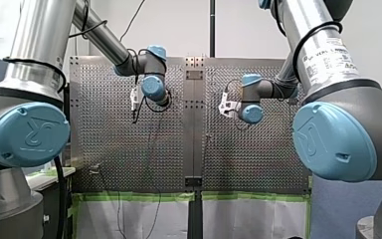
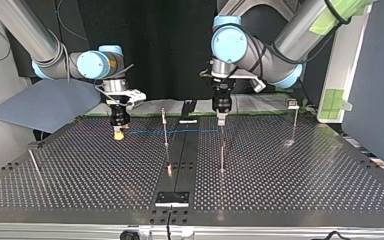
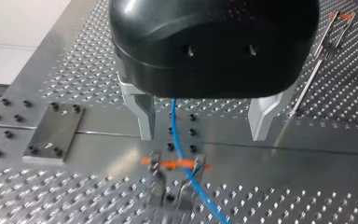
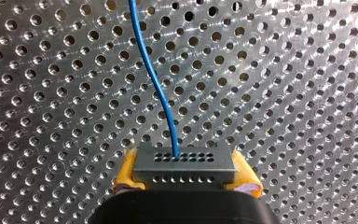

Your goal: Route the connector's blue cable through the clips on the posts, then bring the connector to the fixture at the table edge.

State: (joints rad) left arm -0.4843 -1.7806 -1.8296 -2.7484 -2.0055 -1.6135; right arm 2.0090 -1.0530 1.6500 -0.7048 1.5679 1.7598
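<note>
Cable [image 3: 176, 135] laid across the clip [image 3: 172, 182] could be dragged off by a sideways pull, being merely straddled above it by the wide-spread left claw [image 3: 204, 135], while the connector [image 4: 183, 163] is clamped in the right claw [image 4: 186, 179], well away from the clip

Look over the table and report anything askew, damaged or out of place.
Nothing stands out. The grey rectangular connector sits square in my right tool. The thin blue cable leaves it without kinks and runs through my open left tool, and the slim metal post it passes stands upright.
</note>
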